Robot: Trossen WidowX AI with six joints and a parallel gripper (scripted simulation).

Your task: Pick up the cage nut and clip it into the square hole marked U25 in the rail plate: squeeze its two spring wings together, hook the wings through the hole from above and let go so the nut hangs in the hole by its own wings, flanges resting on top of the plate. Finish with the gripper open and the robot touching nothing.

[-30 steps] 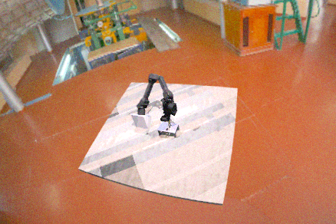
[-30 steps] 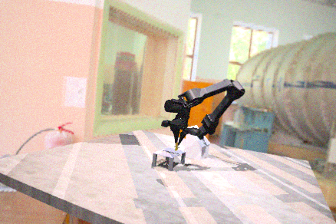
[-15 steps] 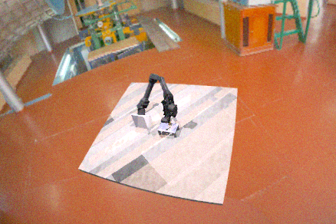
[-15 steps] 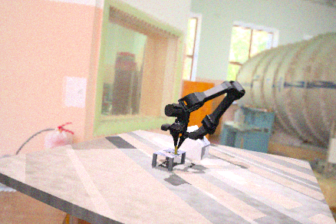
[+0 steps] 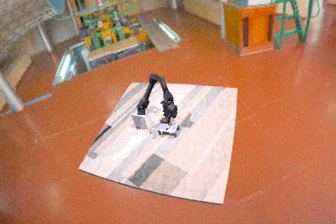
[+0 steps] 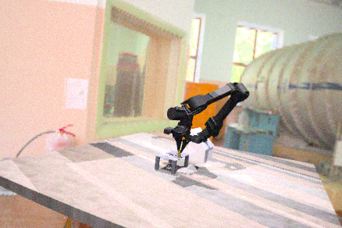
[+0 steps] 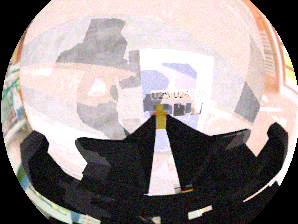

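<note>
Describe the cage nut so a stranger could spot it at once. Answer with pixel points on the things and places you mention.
Find the black arm (image 5: 153, 78) (image 6: 239, 91) on the pale table (image 5: 204, 169) (image 6: 87, 183). Follow it to its gripper (image 6: 179, 153) (image 7: 160, 117), over the small four-legged plate (image 5: 163, 130) (image 6: 169, 156). The nut (image 7: 160, 120) is the yellow piece between the fingertips, unlike the plate's dark square holes.

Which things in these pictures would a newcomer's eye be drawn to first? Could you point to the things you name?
Probably the black arm (image 5: 166, 93) (image 6: 223, 91), bent over the pale table. Next, the yellow cage nut (image 6: 179, 153) (image 7: 160, 120) between its dark fingertips, at the small rail plate (image 5: 168, 129) (image 6: 170, 155) (image 7: 155, 80). Behind looms a huge ribbed tank (image 6: 305, 78).
</note>
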